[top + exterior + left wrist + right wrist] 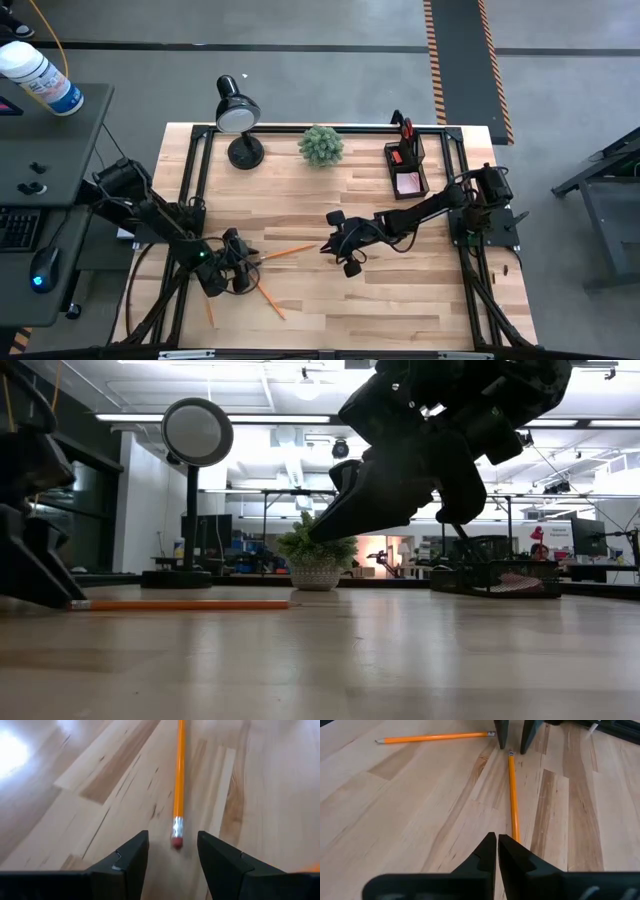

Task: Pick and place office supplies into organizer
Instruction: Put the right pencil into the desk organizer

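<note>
A: Down at the table's seven o'clock, the left gripper (243,262) sits low over the wood, fingers (131,857) apart. What's between them?

B: The eraser end of a pencil (178,780). It lies flat just ahead of the gap, not clamped, touching neither finger. In the high view that's the pencil (288,252) running from the gripper out toward three o'clock, ending close to the right gripper.

A: Right gripper?

B: The right gripper (335,244) is near table centre, raised off the surface in the low view, fingers (487,851) pressed together, holding nothing. Its wrist camera shows that same pencil (513,795) lying straight out in front of it.

A: Other loose pencils?

B: One more, second pencil (270,298) in the high view at five o'clock from the left gripper, slanting toward the front edge. A third, shorter one (209,312) lies at seven o'clock from that gripper, near the frame rail.

A: Organizer?

B: The organizer (405,165) is at the table's one o'clock, near the back edge, well apart from both grippers. Red-handled scissors (407,131) stand upright in its taller section; a pink sticky pad (408,182) lies in the lower tray.

A: Non-task stuff?

B: A desk lamp (238,117) at eleven o'clock and a small plant (321,145) at twelve, both along the back edge, side by side but not touching.
</note>
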